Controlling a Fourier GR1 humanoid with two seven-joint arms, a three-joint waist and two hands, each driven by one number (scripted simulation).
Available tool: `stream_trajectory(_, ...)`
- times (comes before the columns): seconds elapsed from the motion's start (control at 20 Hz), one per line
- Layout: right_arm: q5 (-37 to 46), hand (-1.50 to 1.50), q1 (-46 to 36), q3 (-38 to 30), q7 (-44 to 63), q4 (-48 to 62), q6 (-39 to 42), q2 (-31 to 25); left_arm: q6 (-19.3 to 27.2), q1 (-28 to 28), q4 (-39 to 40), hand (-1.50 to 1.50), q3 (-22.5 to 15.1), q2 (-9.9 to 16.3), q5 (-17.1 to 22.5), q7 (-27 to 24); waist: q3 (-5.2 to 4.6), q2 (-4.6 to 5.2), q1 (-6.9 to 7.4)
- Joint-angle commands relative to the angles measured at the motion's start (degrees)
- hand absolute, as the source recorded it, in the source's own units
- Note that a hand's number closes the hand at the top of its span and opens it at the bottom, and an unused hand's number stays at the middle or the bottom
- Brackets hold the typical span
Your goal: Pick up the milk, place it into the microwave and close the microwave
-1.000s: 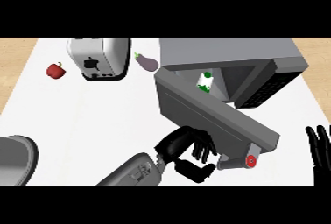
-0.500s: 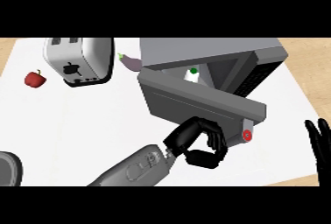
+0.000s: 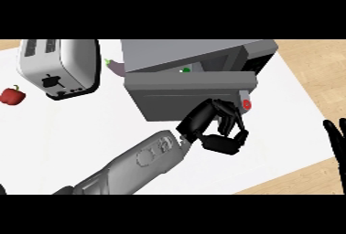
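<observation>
Against the microwave door (image 3: 186,93), the left robot hand (image 3: 215,127) presses with curled fingers holding nothing. Behind it, milk (image 3: 185,70) peeks from the microwave (image 3: 196,52). Far right, the right robot hand (image 3: 336,139) rests open.

The surface (image 3: 81,132) is white, with a light wood-grain tan band showing at the upper left and right edge of the frame. The microwave (image 3: 196,55) at upper centre is grey, its door (image 3: 182,93) a darker grey with a red button (image 3: 246,104). The toaster (image 3: 57,66) at upper left is silver-white with black markings. A red pepper (image 3: 11,95) sits at far left; a purple eggplant (image 3: 116,67) has a green stem. The left robot hand (image 3: 215,128) is black, its forearm (image 3: 135,164) grey. The right robot hand (image 3: 336,146) is black.
</observation>
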Motion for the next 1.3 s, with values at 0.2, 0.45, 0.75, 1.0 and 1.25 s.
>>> stream_trajectory(0.2,-2.89,-1.5,-1.42,-0.27,3.52,-3.17,1.71,-2.63,2.85,-7.67,5.29,1.5,1.36,-0.1,4.99,-0.71,0.06,0.9,-3.77)
stream_trajectory(0.45,-5.31,-1.5,-2.46,-1.16,4.61,-4.5,2.53,-3.64,4.8,-10.53,7.19,1.5,1.87,-0.05,7.43,-0.72,0.13,1.03,-5.66)
stream_trajectory(0.75,-6.81,-1.5,-3.58,-2.62,6.06,-4.39,3.25,-5.47,6.14,-12.76,9.56,1.5,2.12,-0.01,9.32,-1.2,0.2,1.81,-7.62)
stream_trajectory(1.0,-8.07,-1.5,-4.85,-4.34,7.17,-4.07,3.18,-6.74,7.89,-13.05,9.69,1.5,1.61,0.02,10.41,-1.83,0.25,2.0,-7.95)
stream_trajectory(1.25,-8.78,-1.5,-5.37,-6.28,7.95,-3.57,3.33,-8.18,9.82,-13.43,9.62,1.5,1.39,0.05,11.2,-2.29,0.35,1.9,-9.01)
